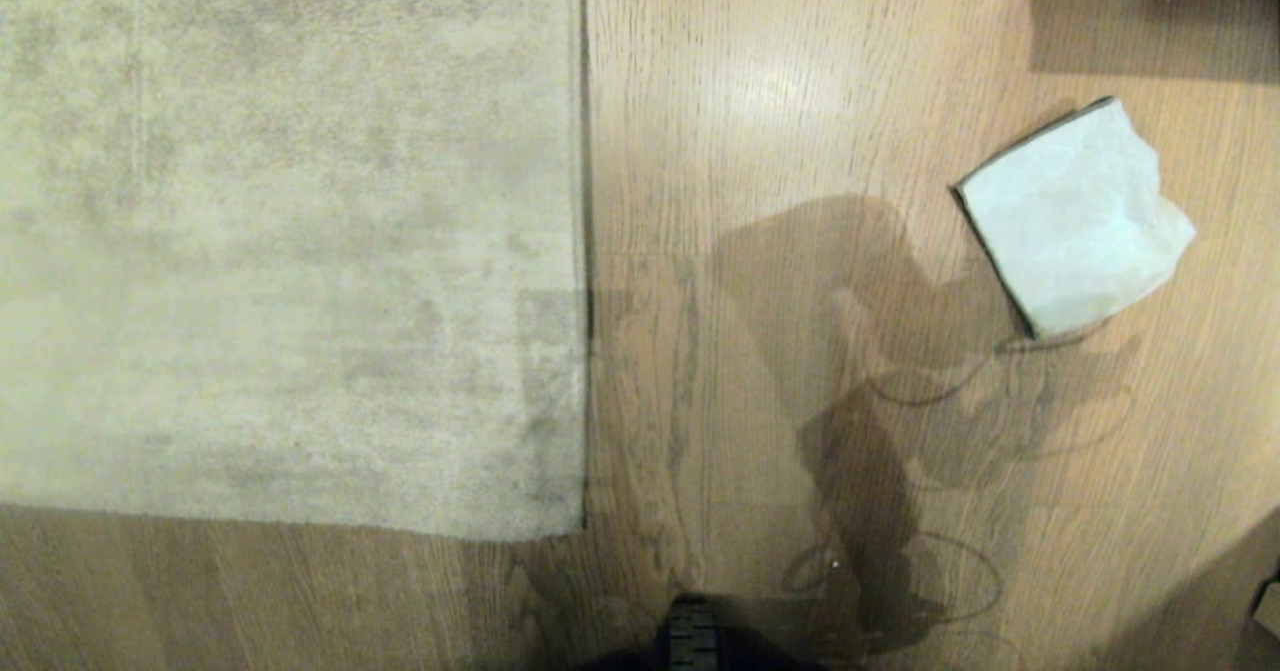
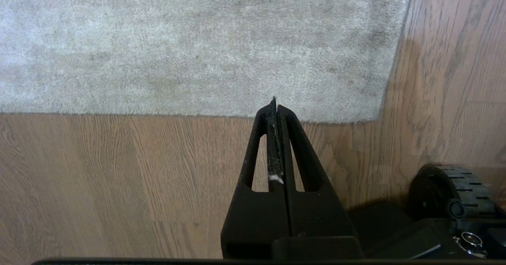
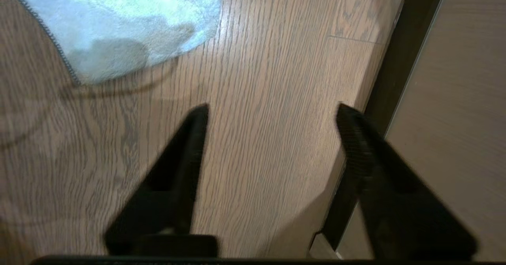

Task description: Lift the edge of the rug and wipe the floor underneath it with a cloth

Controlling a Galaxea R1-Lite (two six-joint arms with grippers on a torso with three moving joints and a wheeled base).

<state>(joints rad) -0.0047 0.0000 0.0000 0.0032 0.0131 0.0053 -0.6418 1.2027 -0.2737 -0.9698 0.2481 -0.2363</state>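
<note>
Progress: nothing done yet | rug edge (image 1: pixel 583 251) flat at your 9 o'clock | cloth (image 1: pixel 1075 216) loose on floor (image 1: pixel 760 101), 2 o'clock | right gripper (image 3: pixel 272 113) jaws apart, empty | left gripper (image 2: pixel 275 107) closed, empty

Flat on the floor (image 1: pixel 760 101), rug edge (image 1: pixel 583 251), mottled grey-beige pile, straight border ending in a square corner, nothing lifted. Light oak-grain planks, slight sheen. Well apart from the rug, on bare wood, the cloth (image 1: pixel 1075 216): pale blue-white, rumpled, dark stitched hem along one side.
</note>
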